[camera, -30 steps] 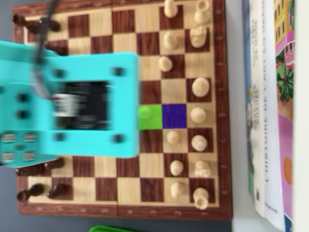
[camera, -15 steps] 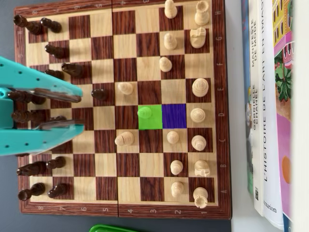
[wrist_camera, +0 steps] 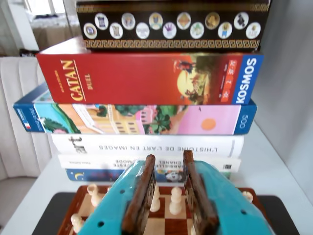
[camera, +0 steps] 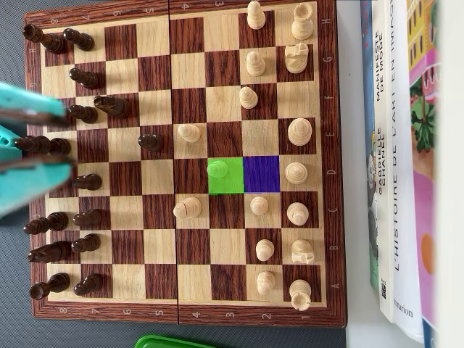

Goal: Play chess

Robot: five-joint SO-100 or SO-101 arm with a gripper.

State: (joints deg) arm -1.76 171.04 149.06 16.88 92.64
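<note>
The jaws stand slightly apart with nothing between them, released, hanging above the dark side of the board at the left edge of the overhead view. In the wrist view they point across the board toward a stack of books and game boxes on the table.

A green square near the board's middle holds a light pawn, tinted green by the marking; the blue square just to its right is bare. That pawn looks to be the piece in play, though the move intended is a guess.

It is likely turned wood: light, stiff, smooth, with a round head and narrow neck. It would tip easily if nudged sideways. The best hold is probably from straight above, closing on the neck under the head, with neighbouring pieces near but not touching.
</note>
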